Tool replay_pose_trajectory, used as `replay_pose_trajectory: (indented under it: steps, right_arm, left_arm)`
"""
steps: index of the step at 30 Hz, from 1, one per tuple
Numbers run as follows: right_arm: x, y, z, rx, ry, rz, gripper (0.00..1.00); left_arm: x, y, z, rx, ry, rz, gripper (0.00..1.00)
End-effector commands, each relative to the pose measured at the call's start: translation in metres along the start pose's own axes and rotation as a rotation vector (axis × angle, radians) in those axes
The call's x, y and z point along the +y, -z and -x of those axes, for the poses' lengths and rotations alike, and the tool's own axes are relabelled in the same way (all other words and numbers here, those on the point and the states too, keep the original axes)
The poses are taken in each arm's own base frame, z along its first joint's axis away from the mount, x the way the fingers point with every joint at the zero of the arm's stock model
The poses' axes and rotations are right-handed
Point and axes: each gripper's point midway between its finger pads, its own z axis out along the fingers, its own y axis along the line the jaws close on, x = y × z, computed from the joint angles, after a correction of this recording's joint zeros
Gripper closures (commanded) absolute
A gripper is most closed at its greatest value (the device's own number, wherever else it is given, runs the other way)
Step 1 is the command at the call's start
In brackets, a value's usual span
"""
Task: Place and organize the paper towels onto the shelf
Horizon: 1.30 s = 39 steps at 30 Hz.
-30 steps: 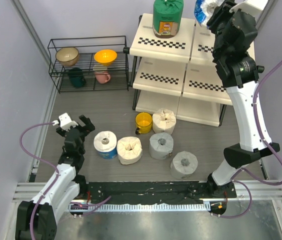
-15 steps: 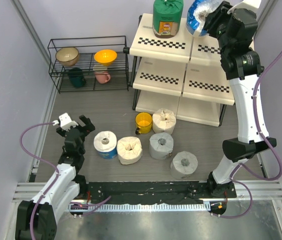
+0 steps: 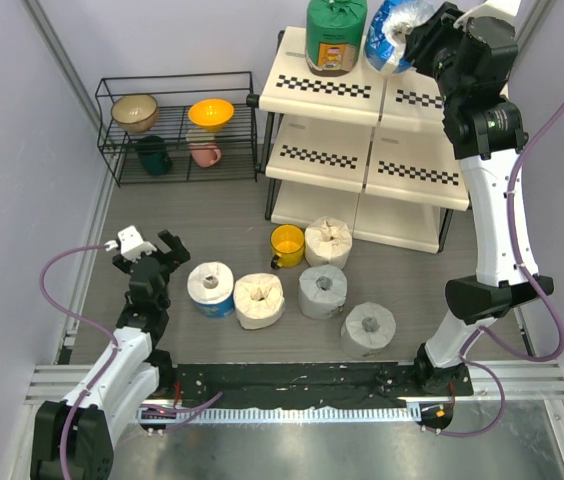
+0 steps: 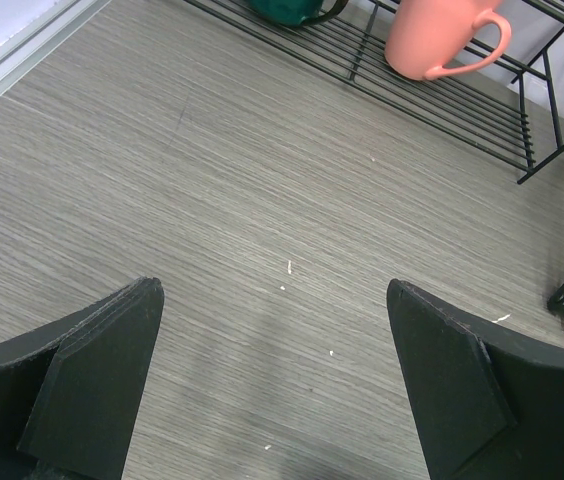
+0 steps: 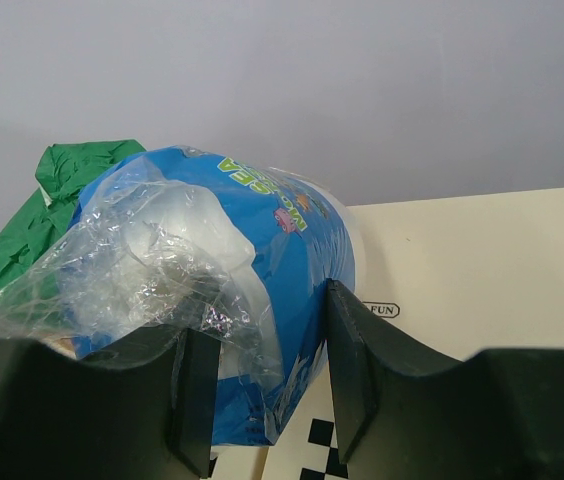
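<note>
My right gripper (image 3: 414,42) is shut on a blue-and-white wrapped roll (image 3: 390,38) and holds it over the top tier of the shelf (image 3: 322,90), beside the green-wrapped roll (image 3: 336,36). In the right wrist view the blue roll (image 5: 252,290) sits between my fingers (image 5: 362,380), with the green wrap (image 5: 47,200) behind it. On the floor lie a second blue-and-white roll (image 3: 211,288), two cream rolls (image 3: 259,300) (image 3: 328,242) and two grey-white rolls (image 3: 322,291) (image 3: 369,329). My left gripper (image 3: 148,257) is open and empty above bare floor, left of these rolls.
A small yellow cup (image 3: 286,245) stands by the rolls on the floor. A low black wire rack (image 3: 177,125) at the back left holds bowls and mugs; its pink mug (image 4: 437,40) shows in the left wrist view. A wall runs along the left.
My right gripper has carried the blue-and-white roll leftward and down, from the top right corner to beside the green roll over the top tier. The left arm has not moved.
</note>
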Motion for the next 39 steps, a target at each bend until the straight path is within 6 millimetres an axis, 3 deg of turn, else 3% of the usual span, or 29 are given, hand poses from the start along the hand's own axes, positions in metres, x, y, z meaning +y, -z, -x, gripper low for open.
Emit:
replay_pose_trajectory:
  steps: [1, 20, 29, 39]
  right_arm:
    - [0.015, 0.025, 0.051, -0.125, -0.048, 0.062, 0.82]
    - [0.013, 0.029, 0.055, -0.136, -0.056, 0.056, 0.79]
    - [0.013, 0.043, 0.067, -0.169, -0.062, 0.060, 0.79]
    - [0.014, 0.033, 0.051, -0.133, -0.054, 0.068, 0.78]
  left_arm:
    - [-0.004, -0.002, 0.019, -0.053, 0.028, 0.002, 0.00]
    - [-0.004, -0.003, 0.019, -0.051, 0.027, 0.008, 0.00]
    - [-0.003, -0.004, 0.020, -0.055, 0.028, 0.015, 0.00]
    - [-0.002, -0.002, 0.020, -0.061, 0.033, 0.015, 0.00]
